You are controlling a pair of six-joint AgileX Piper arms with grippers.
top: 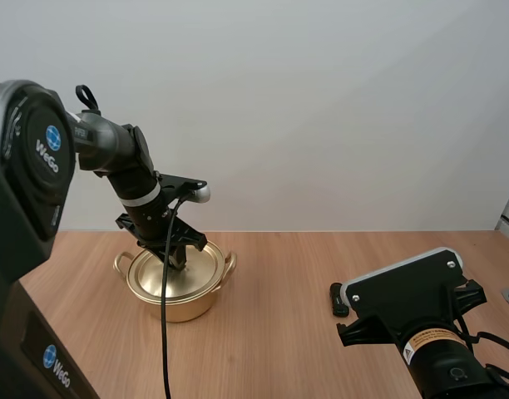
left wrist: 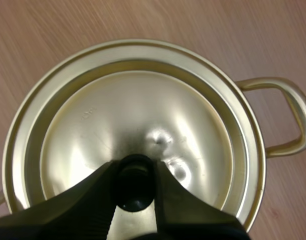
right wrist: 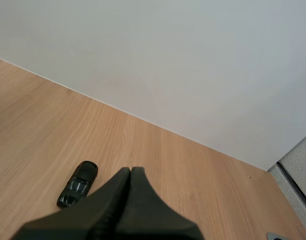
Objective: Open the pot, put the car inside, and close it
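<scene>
A gold pot (top: 178,287) with two loop handles stands on the wooden table left of centre, its gold lid (left wrist: 133,125) seated on the rim. My left gripper (top: 176,259) reaches down onto the lid and is shut on the black lid knob (left wrist: 135,182), one finger on each side of it. A small dark toy car (right wrist: 78,183) lies on the table just ahead of my right gripper (right wrist: 130,172), whose fingers lie together as one wedge, holding nothing. In the high view the car (top: 338,299) peeks out beside my right arm's wrist.
The table's back edge meets a plain white wall. A grey strip (right wrist: 298,170) borders the table at the far right. Bare wood lies between the pot and the car.
</scene>
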